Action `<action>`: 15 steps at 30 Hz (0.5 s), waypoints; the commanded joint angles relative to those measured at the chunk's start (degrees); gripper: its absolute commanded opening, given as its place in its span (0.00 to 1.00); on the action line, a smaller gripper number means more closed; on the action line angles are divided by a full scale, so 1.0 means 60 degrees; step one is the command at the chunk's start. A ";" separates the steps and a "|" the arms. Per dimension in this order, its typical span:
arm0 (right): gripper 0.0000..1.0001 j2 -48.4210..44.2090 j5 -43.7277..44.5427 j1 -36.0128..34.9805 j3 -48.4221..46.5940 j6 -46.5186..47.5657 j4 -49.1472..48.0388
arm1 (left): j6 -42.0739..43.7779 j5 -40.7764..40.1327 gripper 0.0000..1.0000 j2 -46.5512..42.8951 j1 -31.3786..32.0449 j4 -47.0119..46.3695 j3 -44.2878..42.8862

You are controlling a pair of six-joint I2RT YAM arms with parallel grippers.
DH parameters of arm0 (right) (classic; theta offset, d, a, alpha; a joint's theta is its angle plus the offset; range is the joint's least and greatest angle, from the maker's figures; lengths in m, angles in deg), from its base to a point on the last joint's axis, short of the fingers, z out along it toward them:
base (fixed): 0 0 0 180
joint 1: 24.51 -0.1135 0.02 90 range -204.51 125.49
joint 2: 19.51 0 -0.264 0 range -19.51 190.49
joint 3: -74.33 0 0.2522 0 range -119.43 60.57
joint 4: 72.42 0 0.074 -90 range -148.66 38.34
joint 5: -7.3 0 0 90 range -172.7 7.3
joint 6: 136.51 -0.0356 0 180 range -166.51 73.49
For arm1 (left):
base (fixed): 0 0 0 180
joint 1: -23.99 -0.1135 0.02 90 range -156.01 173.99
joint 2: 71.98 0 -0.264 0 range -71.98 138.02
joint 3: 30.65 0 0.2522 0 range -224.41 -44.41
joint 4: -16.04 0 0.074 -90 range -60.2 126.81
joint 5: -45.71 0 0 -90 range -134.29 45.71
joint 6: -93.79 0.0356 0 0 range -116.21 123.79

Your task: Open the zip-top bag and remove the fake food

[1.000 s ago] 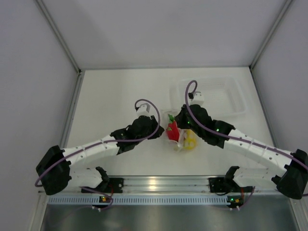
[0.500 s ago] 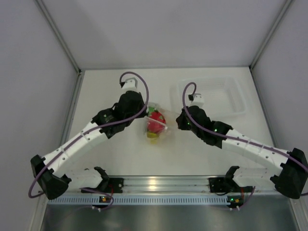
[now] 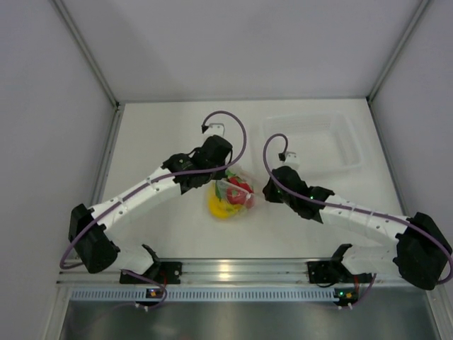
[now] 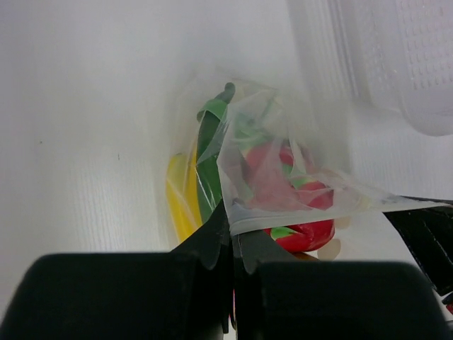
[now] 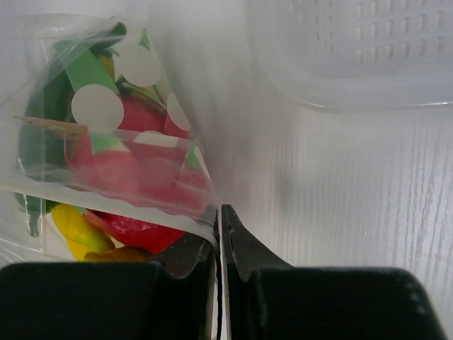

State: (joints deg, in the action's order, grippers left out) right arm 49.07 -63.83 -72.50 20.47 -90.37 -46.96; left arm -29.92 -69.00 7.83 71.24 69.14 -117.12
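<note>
The clear zip-top bag [image 3: 232,195] lies on the white table between my two grippers, with the fake food inside: a yellow banana bunch [image 3: 220,207], a red strawberry-like fruit [image 3: 242,195] and a green piece [image 4: 209,152]. My left gripper [image 3: 225,172] is shut on the bag's edge; the left wrist view shows the plastic pinched between its closed fingertips [image 4: 233,230]. My right gripper [image 3: 263,191] is shut on the bag's opposite edge, with the plastic caught at its tips [image 5: 219,216]. The bag [image 5: 106,134] fills the left of the right wrist view.
A rigid clear plastic tray [image 3: 311,142] stands at the back right, just behind my right gripper; it also shows in the right wrist view [image 5: 354,49] and the left wrist view [image 4: 396,57]. White walls close in the table on three sides.
The bag went from my right gripper's side to the left arm, which lifted it back-left. Now both grippers hold it at the centre, and my left arm has swung right.
</note>
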 commanded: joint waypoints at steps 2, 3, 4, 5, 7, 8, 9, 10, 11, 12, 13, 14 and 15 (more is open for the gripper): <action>0.11 -0.0806 0.0136 0.0483 0.0310 0.0131 0.0056 | 0.0125 -0.0527 0.00 -0.0455 -0.0081 0.0066 -0.0303; 0.15 -0.0940 0.0150 0.0498 0.0282 0.0219 0.0158 | 0.0140 -0.0293 0.00 -0.0484 -0.0066 0.0051 -0.0377; 0.17 -0.1101 0.0121 0.0498 0.0223 0.0292 0.0246 | 0.0170 -0.0131 0.00 -0.0484 -0.0052 0.0037 -0.0450; 0.18 -0.1363 0.0034 0.0498 0.0063 0.0365 0.0261 | 0.0213 -0.0014 0.00 -0.0455 0.0035 0.0008 -0.0552; 0.23 -0.1585 -0.0347 0.0498 -0.0142 0.0643 0.0378 | 0.0228 0.0119 0.00 -0.0339 0.0226 -0.0095 -0.0816; 0.23 -0.1745 -0.0493 0.0498 -0.0419 0.0746 0.0436 | 0.0243 0.0105 0.00 -0.0265 0.0473 -0.0095 -0.0933; 0.25 -0.1834 -0.0726 0.0498 -0.0567 0.0921 0.0553 | 0.0258 0.0105 0.00 -0.0105 0.0621 -0.0081 -0.1166; 0.25 -0.1893 -0.0859 0.0483 -0.0728 0.1024 0.0786 | 0.0272 0.0018 0.00 -0.0017 0.0753 -0.0081 -0.1270; 0.25 -0.2024 -0.0976 0.0498 -0.1077 0.1141 0.0948 | 0.0243 -0.0012 0.00 0.0057 0.1000 -0.0095 -0.1343; 0.25 -0.2069 -0.1210 0.0498 -0.1255 0.1345 0.1080 | 0.0214 -0.0013 0.00 0.0159 0.1104 -0.0081 -0.1446; 0.25 -0.2127 -0.1342 0.0498 -0.1431 0.1463 0.1299 | 0.0170 -0.0114 0.00 0.0233 0.1178 -0.0081 -0.1563; 0.25 -0.2157 -0.1518 0.0469 -0.1795 0.1610 0.1403 | 0.0170 -0.0130 0.00 0.0277 0.1295 -0.0066 -0.1636; 0.25 -0.2142 -0.1723 0.0440 -0.1987 0.1858 0.1505 | 0.0184 -0.0130 0.00 0.0379 0.1339 -0.0066 -0.1681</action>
State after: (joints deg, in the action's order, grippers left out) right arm 38.03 -69.99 -70.36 14.49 -83.81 -40.42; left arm -29.16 -68.00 9.19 78.08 70.32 -123.74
